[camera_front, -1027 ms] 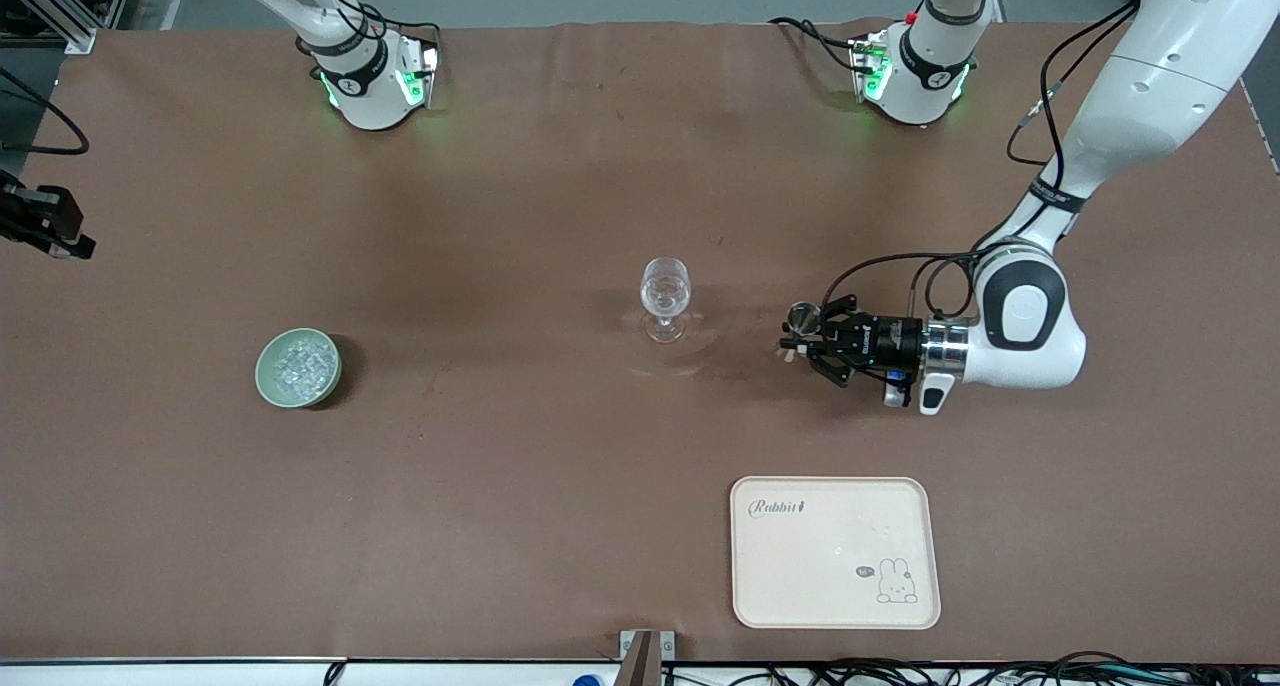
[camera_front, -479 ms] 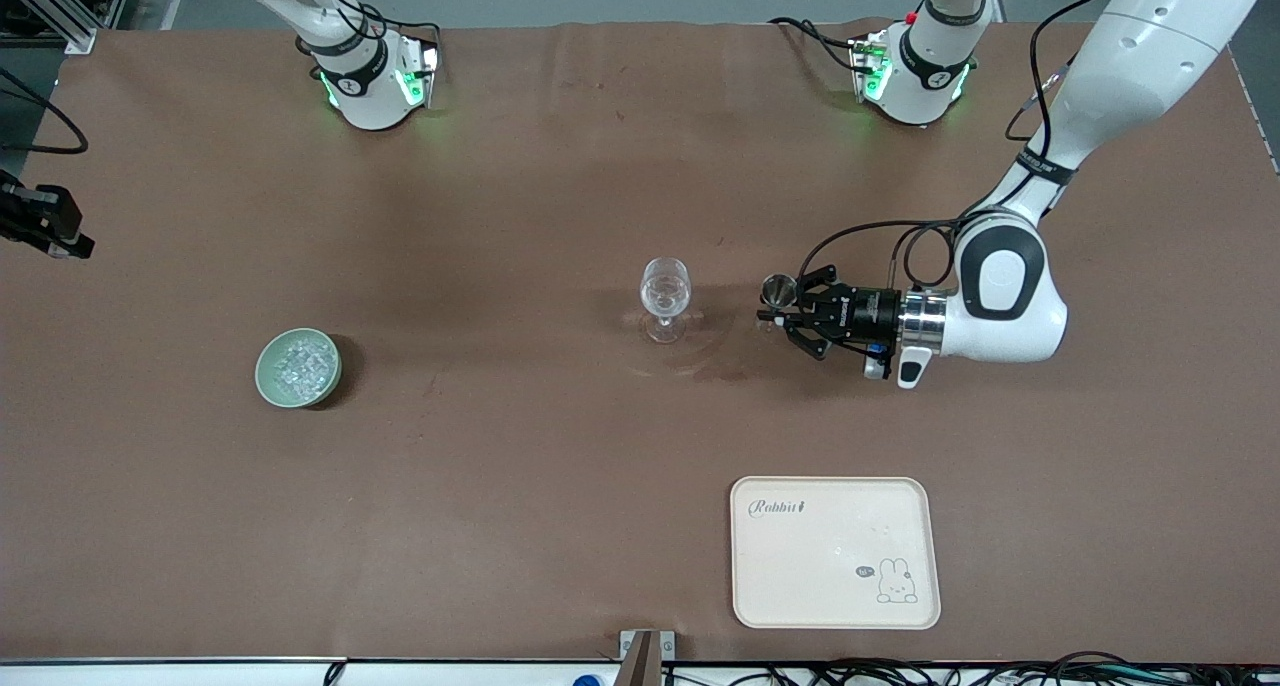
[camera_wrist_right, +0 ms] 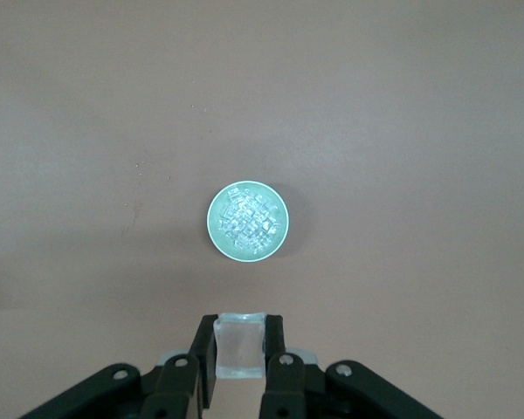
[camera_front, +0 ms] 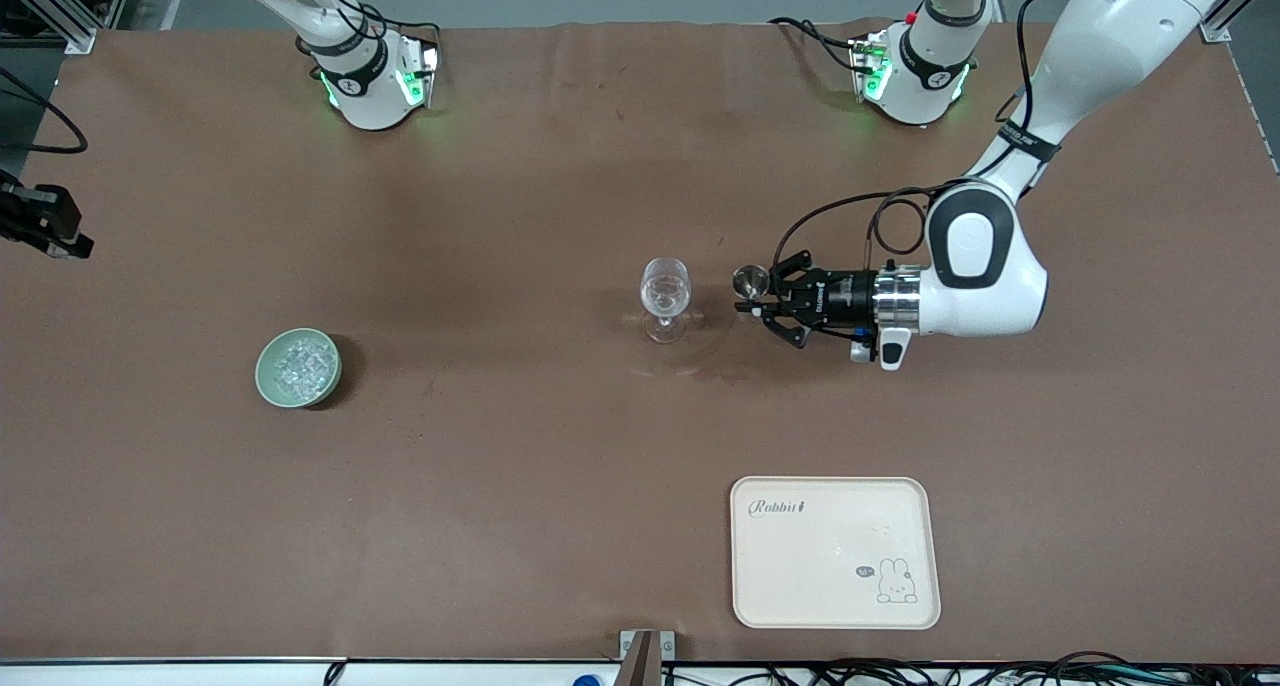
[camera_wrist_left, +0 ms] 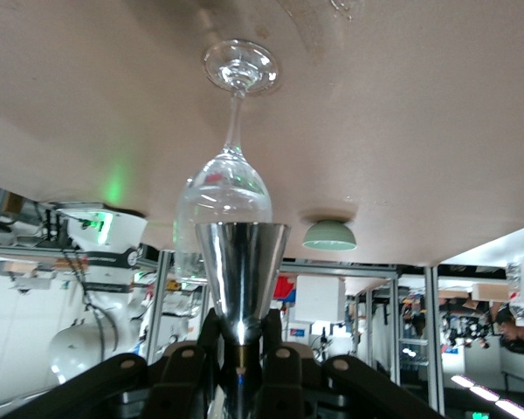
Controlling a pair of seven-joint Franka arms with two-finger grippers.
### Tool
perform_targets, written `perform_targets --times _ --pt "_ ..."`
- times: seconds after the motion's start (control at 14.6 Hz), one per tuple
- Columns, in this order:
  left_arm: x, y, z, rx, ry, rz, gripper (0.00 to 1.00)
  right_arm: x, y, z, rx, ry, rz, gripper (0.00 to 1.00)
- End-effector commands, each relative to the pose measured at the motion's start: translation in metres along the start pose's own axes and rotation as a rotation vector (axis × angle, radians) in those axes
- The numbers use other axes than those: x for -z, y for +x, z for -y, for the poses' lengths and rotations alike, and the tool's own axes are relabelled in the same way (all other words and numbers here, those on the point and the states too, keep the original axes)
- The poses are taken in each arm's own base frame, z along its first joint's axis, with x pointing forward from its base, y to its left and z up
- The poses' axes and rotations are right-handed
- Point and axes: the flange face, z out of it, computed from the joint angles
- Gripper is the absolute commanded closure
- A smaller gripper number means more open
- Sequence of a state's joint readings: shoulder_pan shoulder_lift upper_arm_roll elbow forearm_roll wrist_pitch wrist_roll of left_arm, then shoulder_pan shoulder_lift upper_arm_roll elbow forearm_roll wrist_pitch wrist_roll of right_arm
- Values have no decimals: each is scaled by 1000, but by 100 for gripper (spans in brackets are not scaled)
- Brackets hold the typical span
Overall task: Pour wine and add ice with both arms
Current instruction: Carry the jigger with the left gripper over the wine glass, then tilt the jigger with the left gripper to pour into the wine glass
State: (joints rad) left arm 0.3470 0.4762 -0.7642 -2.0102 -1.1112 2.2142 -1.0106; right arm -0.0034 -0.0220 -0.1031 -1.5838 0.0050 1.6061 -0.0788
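A clear wine glass stands upright mid-table. My left gripper is shut on the waist of a steel jigger, held upright just beside the glass toward the left arm's end. The left wrist view has the jigger between the fingers, right in front of the glass. Wine is out of view. My right gripper is shut on one clear ice cube, high over the table beside the pale green bowl heaped with ice. In the front view this gripper shows at the left edge.
The bowl of ice sits toward the right arm's end. A cream tray with a rabbit print lies nearer the front camera than the left gripper.
The left arm has carried the jigger steadily toward the wine glass, ending close beside it. Glass, bowl and tray have not moved.
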Motion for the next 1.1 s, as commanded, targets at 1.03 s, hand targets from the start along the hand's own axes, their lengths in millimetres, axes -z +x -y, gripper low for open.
perform_targets --times 1.03 --pt "-46 -53 34 13 -63 -159 100 3 -3 -1 5 4 6 91"
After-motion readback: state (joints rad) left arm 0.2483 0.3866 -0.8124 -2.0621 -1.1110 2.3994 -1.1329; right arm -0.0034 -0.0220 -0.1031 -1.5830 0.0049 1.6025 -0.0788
